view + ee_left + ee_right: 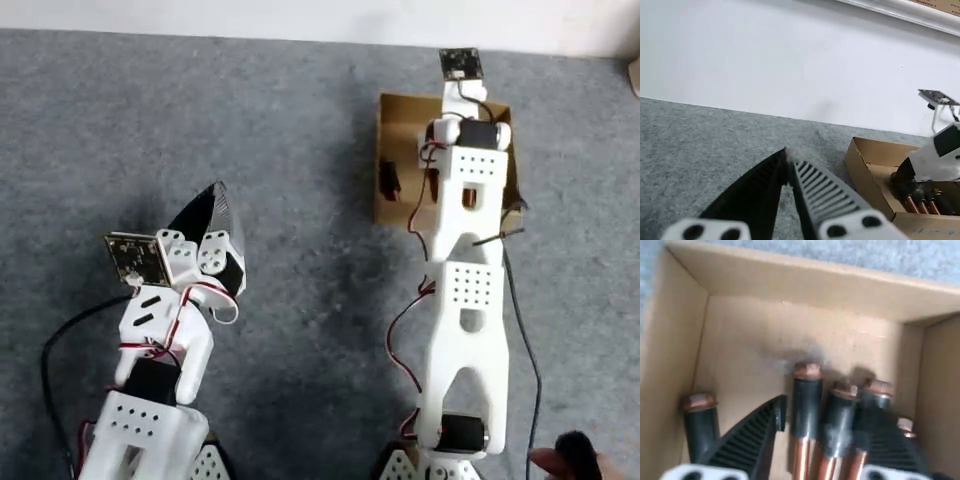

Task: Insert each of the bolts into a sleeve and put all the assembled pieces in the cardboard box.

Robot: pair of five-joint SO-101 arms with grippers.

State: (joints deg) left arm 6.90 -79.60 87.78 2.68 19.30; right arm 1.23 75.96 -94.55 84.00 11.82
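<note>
Right wrist view: right gripper (827,415) sits low inside the brown cardboard box (805,285), fingers spread wide and clamping nothing.
Pieces: copper bolts in black tubular sleeves (806,400) lie on the box floor, two between the fingers and others just beside. Their long axes run parallel to the fingers, heads away from the wrist.
Other arm: left gripper (787,167) is tip-to-tip and empty over the grey table (300,150), well apart from the box.
Next, likely: right arm lifts straight out, or the fingers drag the pieces.

Open cardboard box (805,280), several black-sleeved copper bolts (806,405) lying side by side inside
</note>
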